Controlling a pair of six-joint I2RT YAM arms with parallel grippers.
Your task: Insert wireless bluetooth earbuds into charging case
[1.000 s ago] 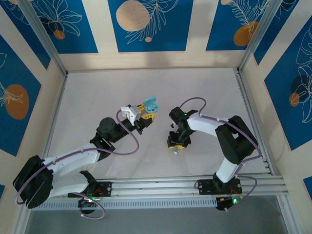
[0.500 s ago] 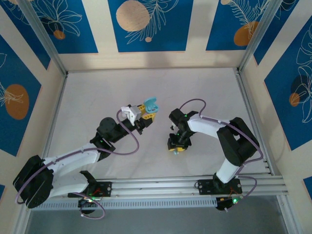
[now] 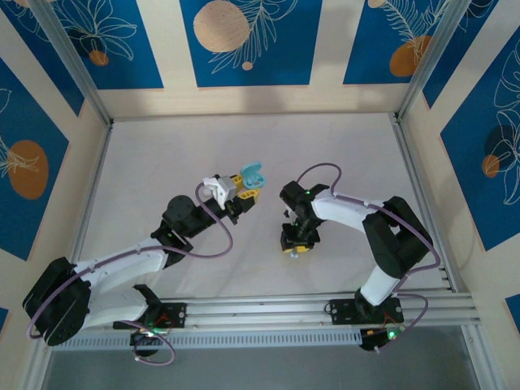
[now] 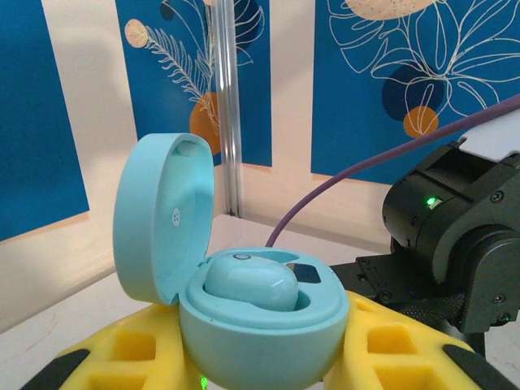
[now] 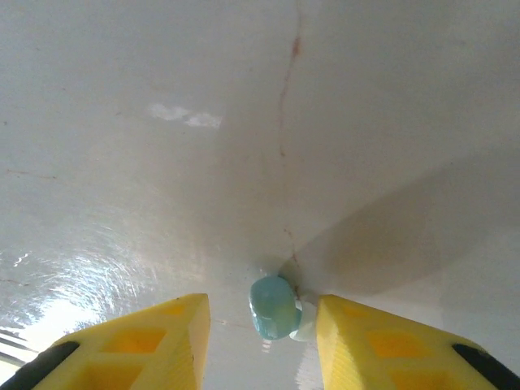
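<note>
The left gripper (image 3: pixel 246 187) is clamped on the base of a pale teal pebble-shaped plastic charging case (image 4: pixel 262 341), held upright near mid-table. Its round lid is hinged open and one glossy teal earbud (image 4: pixel 250 284) sits in its well. Just to the right, the right gripper (image 5: pixel 260 315) points down with its yellow fingers (image 5: pixel 175 333) narrowly parted, straddling without touching a second tiny glossy teal bud (image 5: pixel 274 306) lying on the white table (image 5: pixel 162 162).
</note>
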